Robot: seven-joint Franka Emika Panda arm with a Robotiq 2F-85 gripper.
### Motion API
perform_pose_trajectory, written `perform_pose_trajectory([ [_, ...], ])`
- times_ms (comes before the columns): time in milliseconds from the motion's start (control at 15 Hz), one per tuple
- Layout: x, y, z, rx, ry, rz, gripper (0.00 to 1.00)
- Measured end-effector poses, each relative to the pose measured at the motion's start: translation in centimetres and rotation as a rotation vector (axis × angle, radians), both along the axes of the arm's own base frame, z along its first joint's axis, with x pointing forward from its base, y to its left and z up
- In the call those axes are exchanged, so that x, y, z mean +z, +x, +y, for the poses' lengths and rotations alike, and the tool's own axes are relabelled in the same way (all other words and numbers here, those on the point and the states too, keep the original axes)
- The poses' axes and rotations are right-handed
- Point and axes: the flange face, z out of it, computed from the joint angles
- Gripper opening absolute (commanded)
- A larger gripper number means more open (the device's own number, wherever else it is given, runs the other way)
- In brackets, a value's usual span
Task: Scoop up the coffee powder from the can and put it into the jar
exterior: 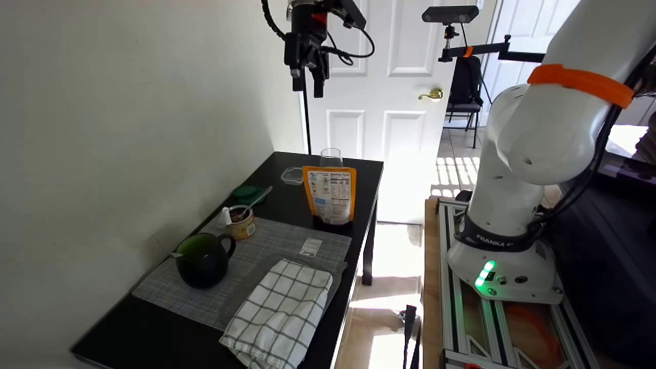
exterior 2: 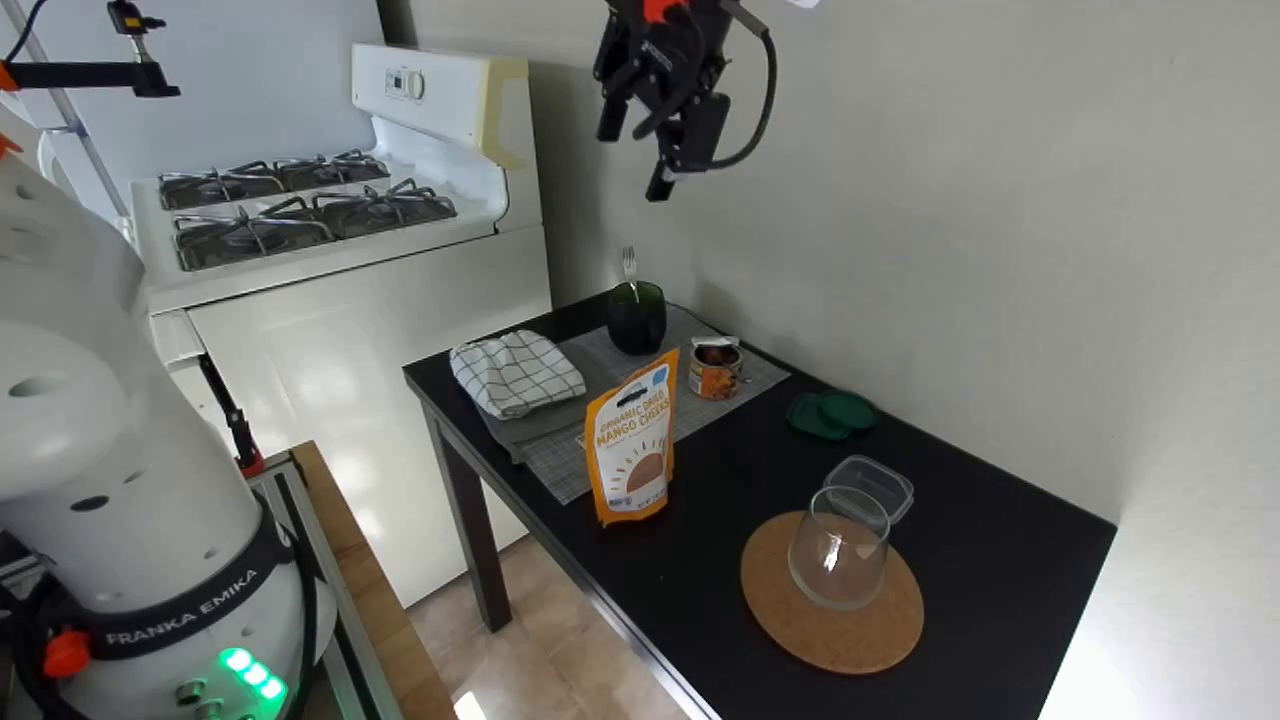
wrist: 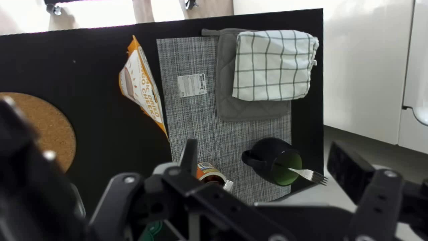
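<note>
While the gripper [exterior: 308,88] hangs, jaws apart, the orange can [exterior 2: 714,381] shows dark contents [exterior 2: 717,355] and a pale flap [exterior 2: 714,342].

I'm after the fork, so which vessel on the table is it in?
The dark mug with the green inside: the fork sticks out past its rim, tines out. The orange-labelled can holds another utensil; the clear glass shows none.
</note>
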Motion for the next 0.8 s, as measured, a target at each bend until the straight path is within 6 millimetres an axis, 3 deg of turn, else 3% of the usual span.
perform_pose_trajectory([
  [267, -4.6, 3.2, -3.4, -0.128, 0.091, 0.065, 1.00],
  [467, -7.6, 4.5, -5.4, -0.208, 0.083, 0.081, 1.00],
  [800, -7.3, 4.8, -5.1, -0.197, 0.077, 0.062, 1.00],
])
